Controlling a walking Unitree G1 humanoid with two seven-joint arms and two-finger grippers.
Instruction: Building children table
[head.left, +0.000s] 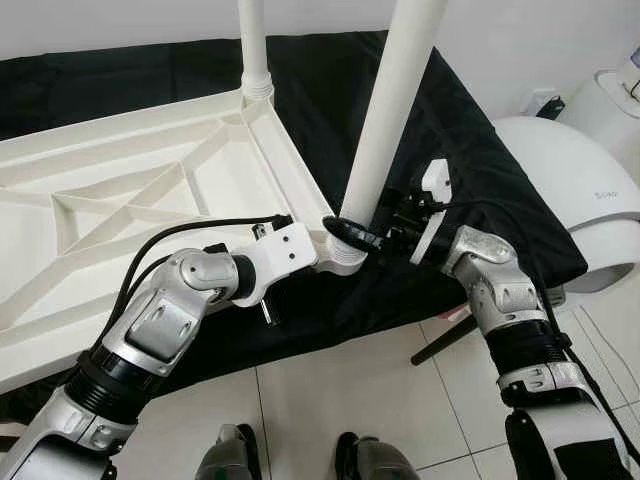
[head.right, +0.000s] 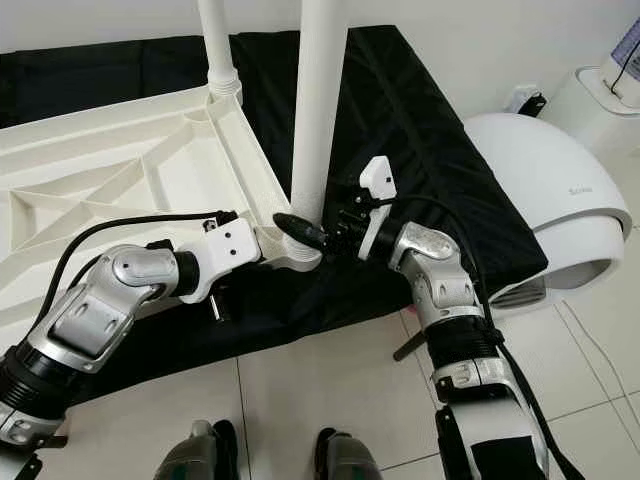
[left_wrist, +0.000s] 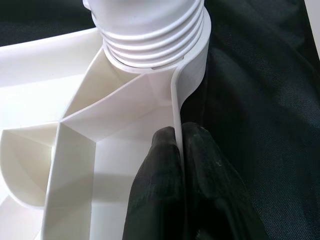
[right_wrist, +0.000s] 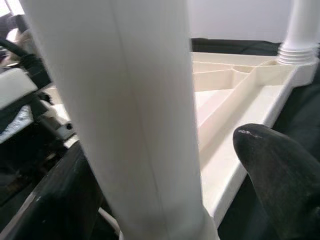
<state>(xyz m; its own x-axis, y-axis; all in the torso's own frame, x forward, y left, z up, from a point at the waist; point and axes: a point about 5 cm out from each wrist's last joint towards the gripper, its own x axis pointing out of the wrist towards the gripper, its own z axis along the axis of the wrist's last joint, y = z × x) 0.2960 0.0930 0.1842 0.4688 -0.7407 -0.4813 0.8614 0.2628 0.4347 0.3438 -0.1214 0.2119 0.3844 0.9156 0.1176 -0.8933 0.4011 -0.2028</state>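
White plastic makes up the upturned table top (head.left: 130, 190), which lies underside-up on a black cloth (head.left: 330, 90), its ribbed bracing exposed. A far leg (head.left: 252, 45) stands screwed into the back corner socket. A near leg (head.left: 390, 110) rises from the front corner socket at the top's edge.

From the left wrist view, the left gripper (left_wrist: 182, 150) has its two black fingers pressed together on the thin rim wall of the top, one finger on each side, just below the threaded collar (left_wrist: 150, 35) of a leg; the head views hide that pinch behind the wrist. The right wrist view shows the right gripper (right_wrist: 165, 170) with its fingers spread either side of the near leg's shaft, one finger visibly apart from it; whether the other touches cannot be told. In the head views those fingers meet the leg low, just above the socket.

The front corner sits over the cloth, short of the cloth's edge above the tiled floor (head.left: 330, 390). A white domed appliance (head.left: 570, 190) stands to the right, well apart from the right arm.
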